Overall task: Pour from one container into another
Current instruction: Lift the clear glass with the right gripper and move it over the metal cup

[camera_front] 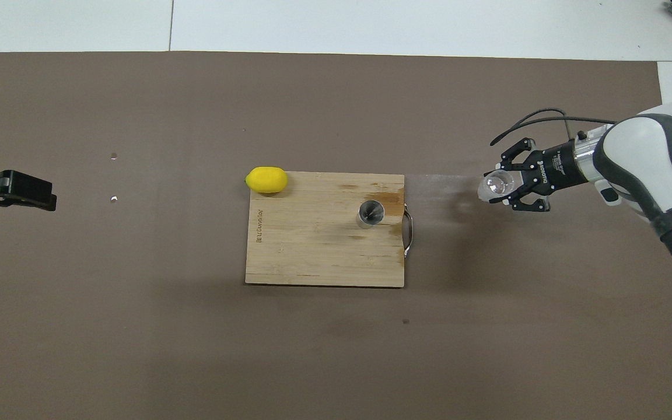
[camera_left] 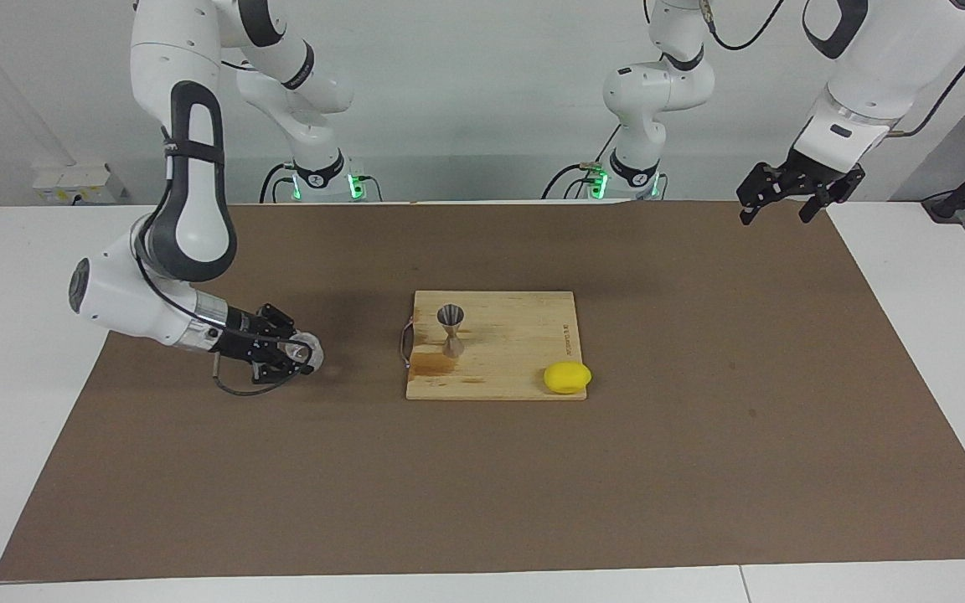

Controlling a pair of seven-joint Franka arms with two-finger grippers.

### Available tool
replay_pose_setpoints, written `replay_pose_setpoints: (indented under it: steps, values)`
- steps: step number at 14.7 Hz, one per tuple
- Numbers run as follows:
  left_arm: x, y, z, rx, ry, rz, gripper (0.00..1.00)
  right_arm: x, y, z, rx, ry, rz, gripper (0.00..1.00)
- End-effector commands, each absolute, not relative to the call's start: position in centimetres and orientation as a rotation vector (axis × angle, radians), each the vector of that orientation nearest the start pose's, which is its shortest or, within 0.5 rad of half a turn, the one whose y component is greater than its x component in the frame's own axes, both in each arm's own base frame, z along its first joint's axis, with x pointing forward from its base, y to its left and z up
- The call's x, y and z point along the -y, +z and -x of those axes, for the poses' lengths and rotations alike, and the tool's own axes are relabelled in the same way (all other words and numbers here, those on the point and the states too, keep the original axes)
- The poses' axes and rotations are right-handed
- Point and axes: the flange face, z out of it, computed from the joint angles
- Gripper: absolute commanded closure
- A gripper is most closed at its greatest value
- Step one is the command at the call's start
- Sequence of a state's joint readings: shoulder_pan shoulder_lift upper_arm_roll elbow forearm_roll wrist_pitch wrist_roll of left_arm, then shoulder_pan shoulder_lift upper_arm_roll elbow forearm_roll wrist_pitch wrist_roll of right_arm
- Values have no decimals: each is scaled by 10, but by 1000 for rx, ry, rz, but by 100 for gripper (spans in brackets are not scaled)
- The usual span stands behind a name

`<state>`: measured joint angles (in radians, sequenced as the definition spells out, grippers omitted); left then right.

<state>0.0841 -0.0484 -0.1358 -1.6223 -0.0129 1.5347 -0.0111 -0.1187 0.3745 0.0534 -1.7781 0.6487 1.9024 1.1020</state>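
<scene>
Right gripper [camera_left: 305,356]: low over the brown mat toward the right arm's end of the table, clasping the glass cup [camera_left: 308,352] sideways.
Jigger [camera_left: 451,329]: upright on the cutting board [camera_left: 516,335] at mid-table, by its handle edge.
Lemon [camera_left: 567,377]: at the board's corner farthest from the robots.
Left gripper [camera_left: 792,194]: waits raised over the middle of the mat's end on its own side, fingers spread.

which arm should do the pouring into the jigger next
The right gripper: it holds the glass cup beside the cutting board carrying the jigger. The left gripper waits, raised.
</scene>
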Motion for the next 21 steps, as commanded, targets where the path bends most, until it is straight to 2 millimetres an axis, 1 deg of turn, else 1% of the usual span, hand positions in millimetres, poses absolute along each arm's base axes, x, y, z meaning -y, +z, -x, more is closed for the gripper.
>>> replay_pose_setpoints:
  steps: [1, 3, 5, 6, 9, 12, 14, 15, 18, 20, 21]
  values:
    - [32, 626, -526, -75, 55, 3153, 0, -33, 365, -627, -1824, 661, 1931, 100]
    - [28, 626, -526, -63, 55, 3154, 0, -64, 377, -628, -1843, 645, 1933, 100]
    - [26, 626, -526, -55, 55, 3154, 0, -89, 386, -631, -1849, 637, 1938, 100]
    - [26, 626, -526, -55, 55, 3154, 0, -96, 389, -631, -1854, 625, 1947, 100]
    - [27, 626, -526, -60, 55, 3154, 0, -132, 400, -628, -1824, 564, 2057, 100]
    - [27, 625, -526, -60, 57, 3154, 0, -158, 410, -622, -1767, 525, 2144, 100]
    - [27, 626, -526, -60, 55, 3154, 0, -171, 412, -617, -1741, 506, 2194, 100]
    - [27, 625, -526, -60, 57, 3154, 0, -175, 417, -616, -1725, 491, 2216, 100]
    - [27, 625, -526, -60, 57, 3154, 0, -182, 421, -614, -1704, 469, 2264, 100]
    - [27, 626, -526, -60, 55, 3154, 0, -194, 426, -613, -1685, 459, 2281, 100]
    - [27, 626, -526, -60, 55, 3154, 0, -203, 428, -610, -1675, 446, 2305, 100]
